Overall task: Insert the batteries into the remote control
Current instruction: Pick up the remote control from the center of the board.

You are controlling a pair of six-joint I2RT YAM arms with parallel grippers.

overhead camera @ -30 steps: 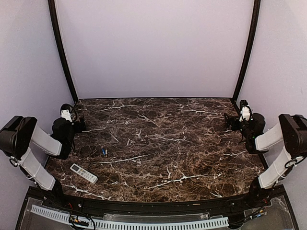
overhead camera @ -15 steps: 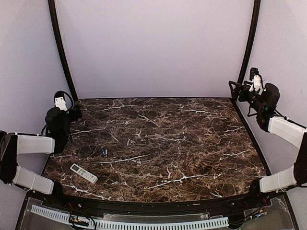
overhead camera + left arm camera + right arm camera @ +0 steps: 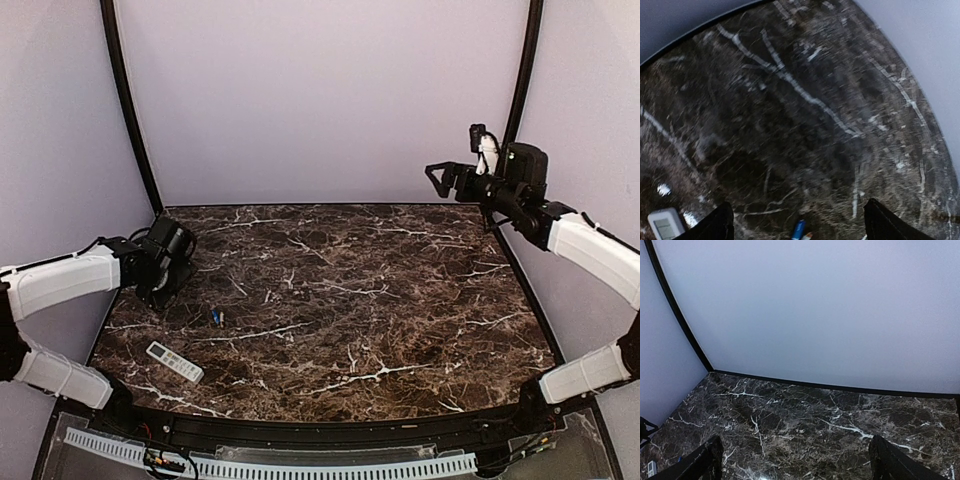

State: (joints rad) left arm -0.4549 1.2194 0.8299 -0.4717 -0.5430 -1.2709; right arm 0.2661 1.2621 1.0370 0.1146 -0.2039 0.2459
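On the left side of a dark, white-veined marble-patterned surface [image 3: 380, 310], the batteries [image 3: 216, 317] lie loose, a small blue speck from overhead and too small there to count. The left wrist camera shows one blue cylinder at the bottom edge of its view, with a paler bit just beside it.

Nearer the front edge, apart from the batteries, the remote control [image 3: 174, 361] lies flat at an angle, white, with its button face up. One end of it shows in the lower left corner of the left wrist view.

Just beyond the batteries, toward the left rim, the left arm [image 3: 70, 280] reaches in low over the surface. The left fingers [image 3: 715, 227] are spread wide and hold nothing, and the wrist camera sees bare marble and the blue battery between them.

The right arm [image 3: 590, 245] is well away from both items, high over the far right corner. The right fingers [image 3: 705, 462] are also spread wide and empty, pointing toward the middle of the scene well above the surface.

Pale lilac walls [image 3: 320, 100] close in the back and sides, and black strips [image 3: 125, 100] curve up at the rear corners
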